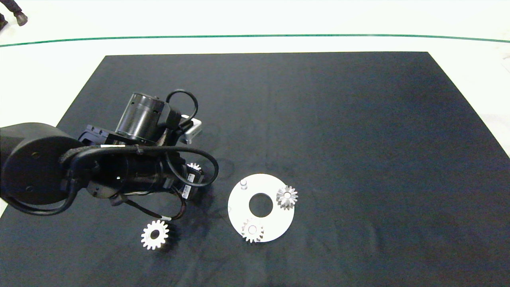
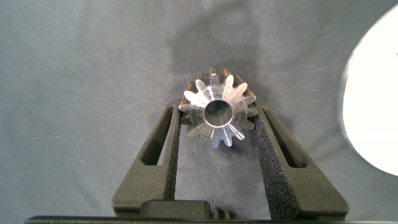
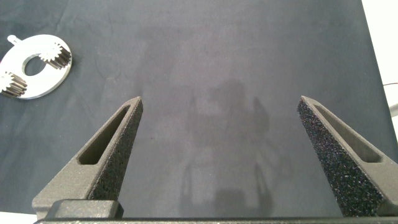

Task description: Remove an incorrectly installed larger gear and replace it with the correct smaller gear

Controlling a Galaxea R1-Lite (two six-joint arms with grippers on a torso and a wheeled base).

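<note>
My left gripper [image 1: 195, 170] is shut on the smaller gear [image 2: 216, 114], a silvery gear with pointed teeth and a narrow hole, gripped between both pads just left of the white round plate [image 1: 275, 223]. In the head view only a tip of this gear [image 1: 194, 166] shows past the wrist. The larger gear [image 1: 154, 234], flat with a wide bore, lies on the black mat near the front, left of the plate. The plate carries two small gears [image 1: 287, 196] [image 1: 252, 230] and one bare peg [image 1: 244, 183]. My right gripper [image 3: 221, 99] hangs open over bare mat, outside the head view.
The black mat [image 1: 358, 119] covers most of the white table. The left arm's bulk [image 1: 48, 167] covers the mat's left side. The right wrist view shows the plate [image 3: 46, 84] far off. A person's shoe [image 1: 20, 18] shows at the far left corner.
</note>
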